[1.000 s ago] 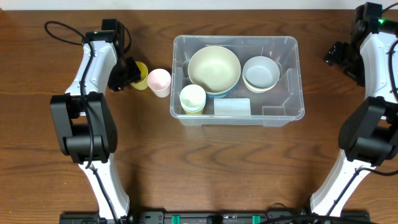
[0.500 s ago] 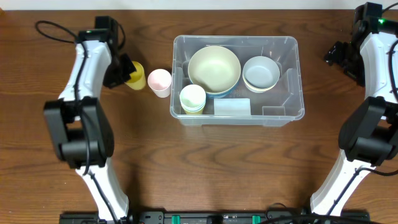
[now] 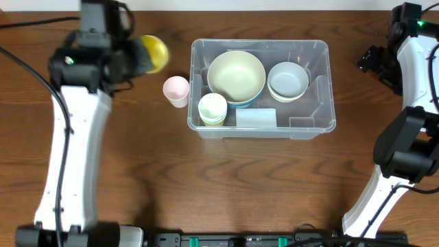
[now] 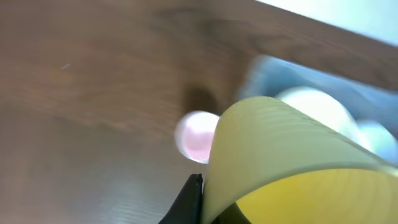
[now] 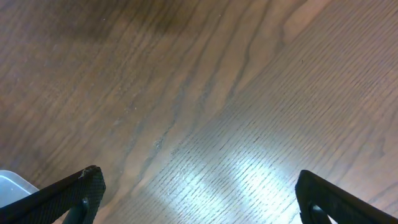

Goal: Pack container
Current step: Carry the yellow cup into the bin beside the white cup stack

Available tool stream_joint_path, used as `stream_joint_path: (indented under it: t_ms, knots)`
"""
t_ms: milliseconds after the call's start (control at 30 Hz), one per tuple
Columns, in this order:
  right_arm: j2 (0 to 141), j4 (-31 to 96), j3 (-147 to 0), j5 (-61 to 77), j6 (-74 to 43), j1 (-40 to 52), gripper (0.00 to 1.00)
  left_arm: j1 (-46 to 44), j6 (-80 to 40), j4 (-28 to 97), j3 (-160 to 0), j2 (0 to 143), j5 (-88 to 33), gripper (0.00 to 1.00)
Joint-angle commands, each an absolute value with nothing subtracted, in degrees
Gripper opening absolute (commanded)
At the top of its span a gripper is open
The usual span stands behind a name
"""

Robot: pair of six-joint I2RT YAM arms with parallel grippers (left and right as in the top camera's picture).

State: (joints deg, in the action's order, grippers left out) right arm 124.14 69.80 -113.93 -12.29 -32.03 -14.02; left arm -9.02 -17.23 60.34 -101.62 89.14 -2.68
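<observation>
A: What colour is the table (image 3: 226, 185)?
B: Dark brown wood, streaked with wavy grain; a pale glare lies on it in the right wrist view.
A: And the cups?
B: A yellow cup (image 3: 152, 53) near the far left corner; a pink cup (image 3: 175, 90) close by; a pale green cup (image 3: 212, 108) inside the container (image 3: 317, 103), which is clear with a pale label (image 3: 256, 117).
A: The bowls?
B: The large bowl (image 3: 236, 75) is creamy green, a blue rim showing under it; the small bowl (image 3: 287, 79) is bluish white.
A: The arms?
B: The left arm (image 3: 65, 158) and right arm (image 3: 415, 58) are white with black joints.
</observation>
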Motion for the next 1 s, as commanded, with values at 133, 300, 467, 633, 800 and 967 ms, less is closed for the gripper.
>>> stream_joint_path:
  t_ms: [133, 300, 467, 633, 800, 967]
  knots:
    - [124.77, 69.84, -114.15, -13.08, -32.75, -14.63, 0.99, -25.1, -11.6, 60.69, -102.35, 90.45, -2.55, 0.06]
    - [124.77, 69.84, -114.15, -13.08, -32.75, -14.63, 0.99, -30.7, -11.62, 60.53, -102.35, 94.96, -2.55, 0.06]
    - [124.77, 69.84, -114.15, -13.08, -32.75, -14.63, 0.99, -33.65, -11.6, 60.23, -102.35, 100.03, -2.57, 0.06]
    - [124.77, 69.84, -114.15, -13.08, -32.75, -14.63, 0.99, -35.35, -11.6, 59.13, -102.35, 103.68, -2.57, 0.06]
    - [124.77, 69.84, -114.15, -13.08, -32.75, -14.63, 0.99, -35.7, -11.57, 58.24, -102.35, 106.32, -2.55, 0.06]
    - [124.77, 69.84, -114.15, -13.08, -32.75, -14.63, 0.99, -35.7, -11.14, 57.93, -102.35, 110.13, -2.55, 0.06]
